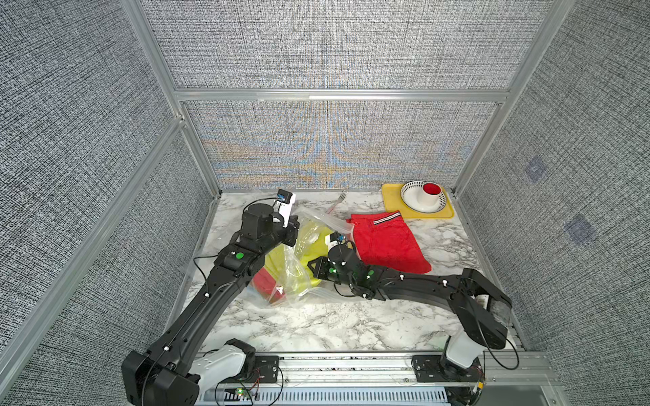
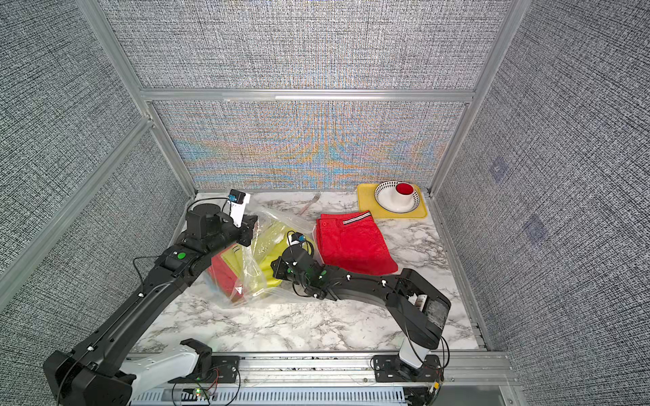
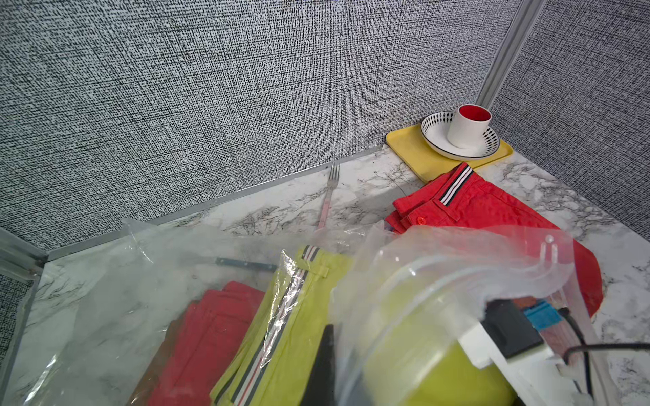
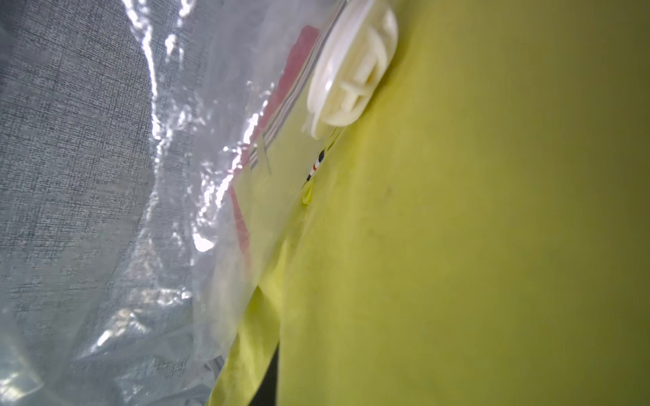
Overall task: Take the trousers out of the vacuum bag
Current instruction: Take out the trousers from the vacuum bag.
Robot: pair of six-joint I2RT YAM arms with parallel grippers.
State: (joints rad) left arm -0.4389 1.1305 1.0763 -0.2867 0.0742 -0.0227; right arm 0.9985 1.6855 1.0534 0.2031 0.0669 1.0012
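The vacuum bag (image 1: 293,284) lies crumpled at the left of the marble table, and its white valve (image 4: 351,70) rests against yellow cloth. Inside the bag are yellow trousers (image 3: 299,316) with a striped waistband and a red garment (image 3: 211,334). Red trousers (image 1: 387,242) with a striped waistband lie outside the bag, to its right. My left gripper (image 3: 334,355) is shut on the bag's plastic rim and holds it up. My right gripper (image 1: 309,270) reaches into the bag's mouth; yellow cloth folds over its one visible dark finger and fills the right half of the right wrist view.
At the back right corner, a yellow tray (image 1: 392,207) holds a patterned bowl (image 1: 413,207) and a white cup (image 1: 432,197) with a red inside. A fork (image 1: 337,203) lies by the back wall. A knife (image 3: 246,263) shows through the bag. Walls close three sides.
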